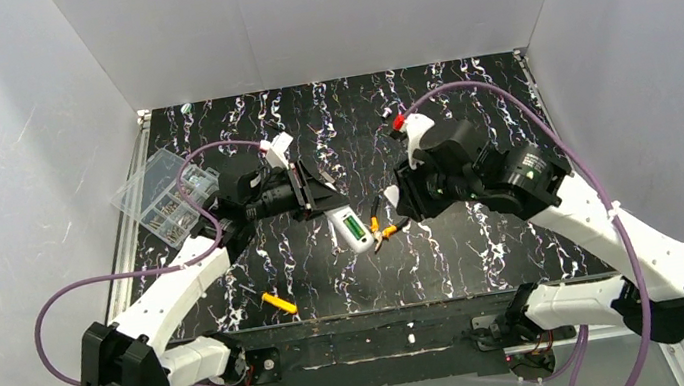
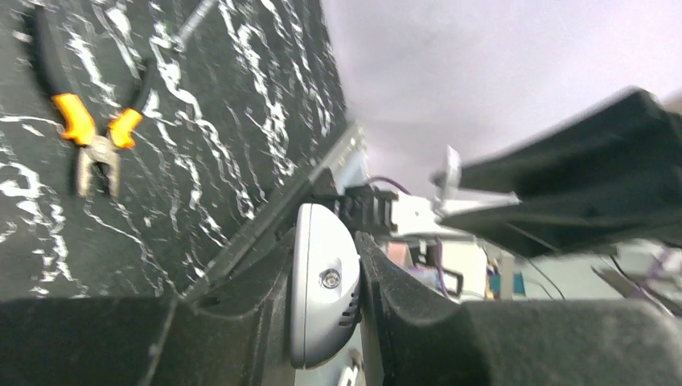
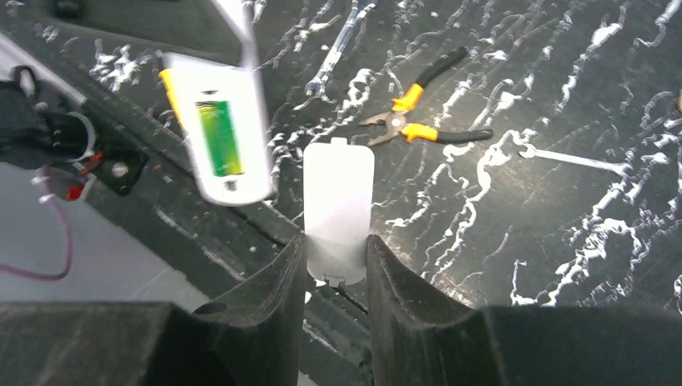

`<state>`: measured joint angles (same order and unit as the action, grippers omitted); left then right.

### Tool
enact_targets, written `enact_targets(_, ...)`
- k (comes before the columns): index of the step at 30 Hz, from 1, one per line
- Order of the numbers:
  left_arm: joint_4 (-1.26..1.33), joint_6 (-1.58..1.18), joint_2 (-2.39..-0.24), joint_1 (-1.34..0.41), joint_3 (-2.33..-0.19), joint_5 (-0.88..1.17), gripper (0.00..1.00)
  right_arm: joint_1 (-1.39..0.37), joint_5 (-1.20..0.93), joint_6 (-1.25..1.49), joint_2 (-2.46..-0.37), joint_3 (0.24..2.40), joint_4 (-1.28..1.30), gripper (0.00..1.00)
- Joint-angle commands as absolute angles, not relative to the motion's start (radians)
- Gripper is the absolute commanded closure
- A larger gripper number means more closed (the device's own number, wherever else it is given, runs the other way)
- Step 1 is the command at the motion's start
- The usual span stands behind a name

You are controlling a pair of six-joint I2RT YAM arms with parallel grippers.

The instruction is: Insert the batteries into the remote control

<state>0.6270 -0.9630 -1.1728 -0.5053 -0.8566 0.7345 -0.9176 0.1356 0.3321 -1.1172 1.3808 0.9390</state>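
Our right gripper (image 3: 338, 245) pinches the loose white cover (image 3: 338, 193) just right of the remote control (image 3: 241, 183), which our left gripper (image 2: 326, 277) clamps above mid-table, green batteries (image 3: 219, 138) seated lengthwise, cover roughly parallel.

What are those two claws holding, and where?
Left gripper clamps the remote front to back, near one end. Right gripper pinches the cover across its sides at one end.

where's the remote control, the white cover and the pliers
remote control (image 3: 235, 189): right wrist view, white lower end
white cover (image 3: 338, 201): right wrist view, flat middle
pliers (image 3: 392, 123): right wrist view, pivot
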Motion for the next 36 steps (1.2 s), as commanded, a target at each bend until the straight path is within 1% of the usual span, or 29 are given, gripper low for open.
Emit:
enact_targets(1, 0.736, -0.985, -1.154, -0.523, -0.804, 0.571, 1.00, -0.917, -0.034, 0.288, -1.208, 1.528, 1.048, 0.71)
enact_targets(8, 0.773, -1.018, -1.169, -0.554, -0.786, 0.495, 1.00, -0.917, -0.077, 0.289, -1.255, 1.534, 1.004, 0.71)
enact_targets(17, 0.844, -1.084, -1.224, -0.574, -0.794, 0.518, 1.00, -0.917, -0.098, 0.299, -1.296, 1.504, 0.947, 0.71)
enact_targets(25, 0.847, -1.089, -1.227, -0.580, -0.793, 0.512, 1.00, -0.917, -0.106, 0.297, -1.337, 1.485, 0.938, 0.71)
enact_targets(36, 0.862, -1.107, -1.231, -0.583, -0.787, 0.522, 1.00, -0.918, -0.069, 0.276, -1.384, 1.527, 0.957, 0.71)
